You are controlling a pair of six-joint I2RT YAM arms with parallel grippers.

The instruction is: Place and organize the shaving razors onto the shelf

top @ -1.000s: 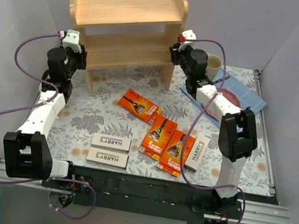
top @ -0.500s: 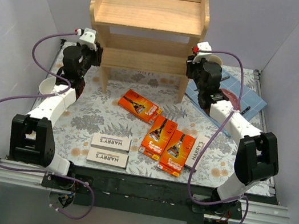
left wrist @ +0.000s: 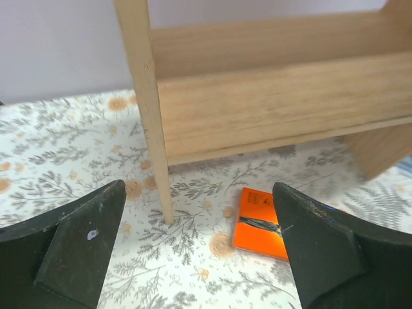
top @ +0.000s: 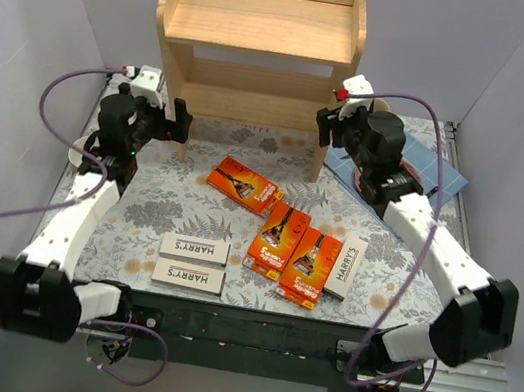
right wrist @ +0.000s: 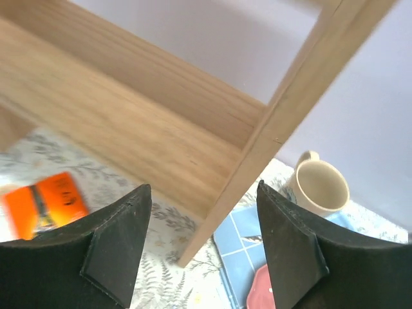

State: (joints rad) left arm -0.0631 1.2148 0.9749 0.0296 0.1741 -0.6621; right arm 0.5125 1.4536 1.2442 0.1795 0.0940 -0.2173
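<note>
- Left gripper [top: 179,112], right gripper [top: 323,124]: wide open, empty, one at each front leg of shelf [top: 262,23].
- Orange packs [top: 245,184], white boxes [top: 194,248]: flat in front of shelf, none on it.
- Risk: clipping a leg on any swing, skewing shelf toward nearest orange pack.

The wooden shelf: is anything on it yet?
The top tier is bare wood. The lower tier looks bare too, right up to its back board.
</note>
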